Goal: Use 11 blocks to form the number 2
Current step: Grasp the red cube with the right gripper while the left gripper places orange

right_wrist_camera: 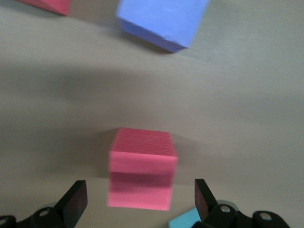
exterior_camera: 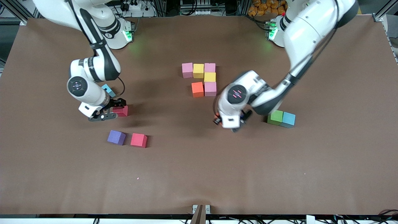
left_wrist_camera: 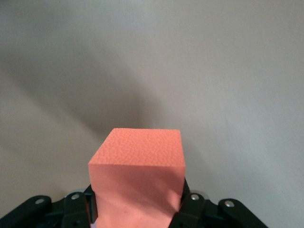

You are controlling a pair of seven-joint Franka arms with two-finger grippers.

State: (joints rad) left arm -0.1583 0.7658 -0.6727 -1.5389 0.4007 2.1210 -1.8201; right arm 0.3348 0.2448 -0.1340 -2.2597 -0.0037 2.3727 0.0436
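From my remote seat, the left hand (left_wrist_camera: 137,209) was clamped on an orange block (left_wrist_camera: 137,178), up over bare desk (exterior_camera: 199,174) near the green block (exterior_camera: 275,117) and a blue one (exterior_camera: 289,119). The right hand (right_wrist_camera: 140,199) was spread wide above a red block (right_wrist_camera: 141,166) sitting on the desk, not gripping it yet.

The 2 (exterior_camera: 202,78) was only half built mid-desk: pink, yellow, pink on top, then yellow, then orange and pink. A purple block (exterior_camera: 116,137) and another red (exterior_camera: 138,140) waited nearer the camera.

My worries: foam squishes, so the orange could twist in the grip and land crooked, or nudge the finished rows when set down. The right hand looked a bit off-centre on its red, I think, so closing might shove it sideways.

No brands or writing I could read anywhere.
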